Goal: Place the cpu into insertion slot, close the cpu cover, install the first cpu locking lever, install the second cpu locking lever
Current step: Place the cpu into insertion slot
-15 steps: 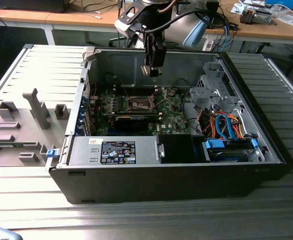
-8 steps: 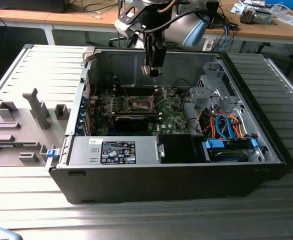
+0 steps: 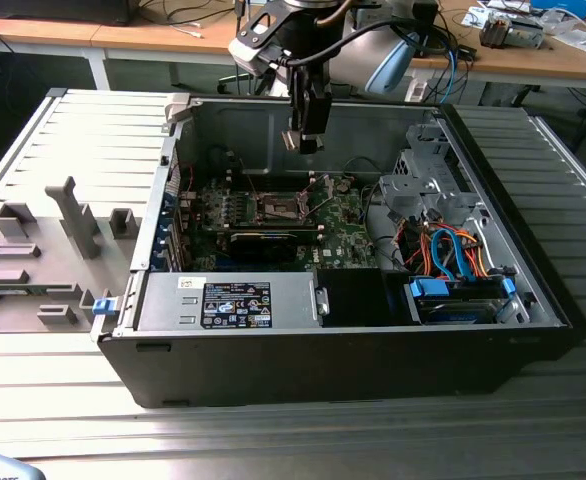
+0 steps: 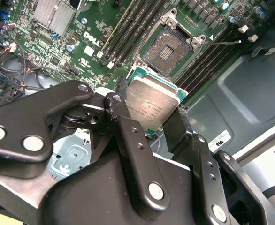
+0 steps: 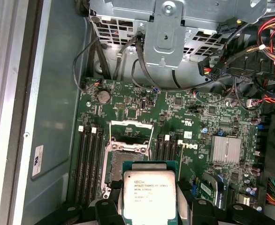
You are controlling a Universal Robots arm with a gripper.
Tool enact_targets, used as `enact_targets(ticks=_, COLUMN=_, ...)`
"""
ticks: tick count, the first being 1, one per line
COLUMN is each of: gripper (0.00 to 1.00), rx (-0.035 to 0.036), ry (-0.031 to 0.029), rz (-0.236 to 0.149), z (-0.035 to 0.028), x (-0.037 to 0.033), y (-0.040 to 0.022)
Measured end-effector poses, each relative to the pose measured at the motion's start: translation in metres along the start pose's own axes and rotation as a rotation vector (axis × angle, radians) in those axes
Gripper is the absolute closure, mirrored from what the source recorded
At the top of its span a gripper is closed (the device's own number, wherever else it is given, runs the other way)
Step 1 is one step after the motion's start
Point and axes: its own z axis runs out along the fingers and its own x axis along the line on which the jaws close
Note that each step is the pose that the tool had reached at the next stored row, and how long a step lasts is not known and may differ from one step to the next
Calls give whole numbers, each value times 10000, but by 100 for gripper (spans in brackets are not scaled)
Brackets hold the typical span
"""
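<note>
I am pinching the cpu [image 4: 151, 105] by two opposite edges, my black fingers [image 4: 128, 136] pressed against its sides, its silvery top facing the camera in both wrist views. In the exterior view my gripper [image 3: 306, 145] hangs in the upper middle of the frame, inside the open computer case [image 3: 353, 370] and level with its far wall, well above the green motherboard [image 3: 348, 225]. The chip is in the air and touches nothing but my fingers. The insertion slot [image 4: 168, 50] lies bare beneath it, its brownish contact field uncovered; in the first wrist view the chip overlaps one side of the socket [image 5: 120, 168]. The cpu cover [image 5: 131, 123] stands swung up off the socket, its square window showing the board behind. A thin locking lever [image 4: 224, 42] sticks out free from the socket's corner. Rows of narrow black memory slots [image 4: 128, 28] flank the socket on both sides. The case rests on a grooved metal table [image 3: 73, 400], with grey plastic fixtures [image 3: 73, 215] at the exterior view's left.
</note>
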Motion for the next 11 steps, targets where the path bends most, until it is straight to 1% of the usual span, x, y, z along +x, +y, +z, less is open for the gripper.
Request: enact_targets(ticks=11, gripper=45, rx=6, ry=-4, rz=134, z=0, x=0, y=0)
